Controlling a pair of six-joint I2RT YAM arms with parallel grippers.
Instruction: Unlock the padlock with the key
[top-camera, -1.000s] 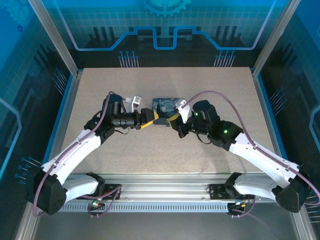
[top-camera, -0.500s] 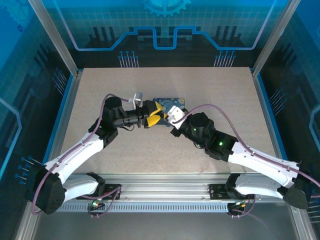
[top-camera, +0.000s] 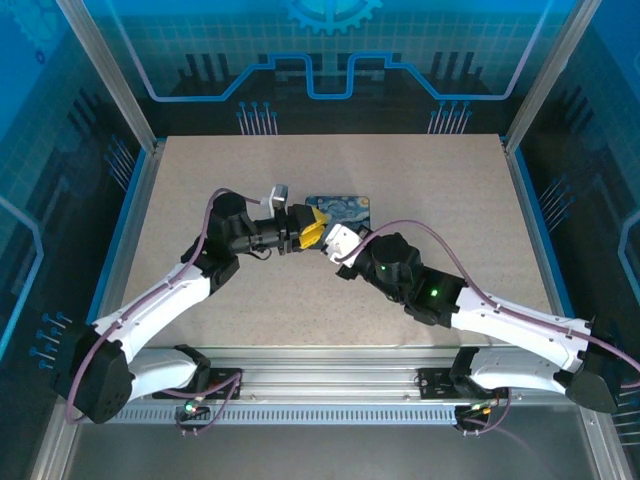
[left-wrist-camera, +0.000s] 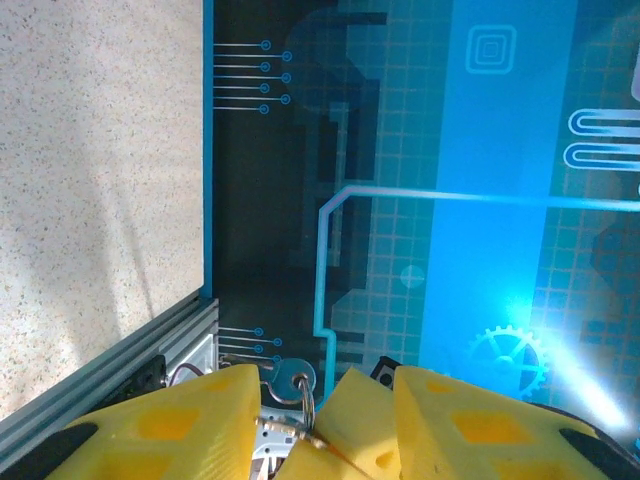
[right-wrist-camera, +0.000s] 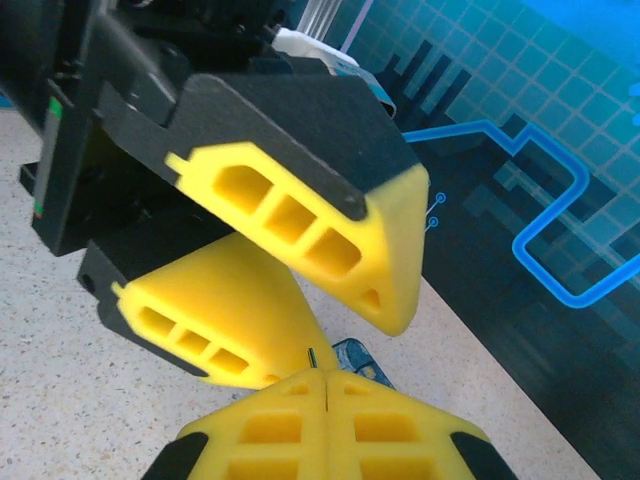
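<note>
A flat object with a blue painted pattern lies on the table just behind both grippers; a corner of the object (right-wrist-camera: 357, 362) shows past the fingertips. My right gripper (top-camera: 325, 243) (right-wrist-camera: 327, 378) is shut, with a thin sliver of dark metal (right-wrist-camera: 313, 356) sticking out at the tips of its pads. In the left wrist view a silver key (left-wrist-camera: 288, 381) on a wire ring hangs beside those tips. My left gripper (top-camera: 308, 228) (left-wrist-camera: 325, 400) stands open, its yellow fingers (right-wrist-camera: 300, 215) on either side of the key and of the right gripper's tips.
The beige tabletop (top-camera: 420, 180) is ringed by an aluminium frame (top-camera: 130, 200) and blue patterned walls. Both arms meet at the middle of the table, close to the flat object's near edge.
My right arm has swung left and brought its shut tips between the left fingers. The left gripper has shifted slightly right and its jaws have narrowed around the key.
</note>
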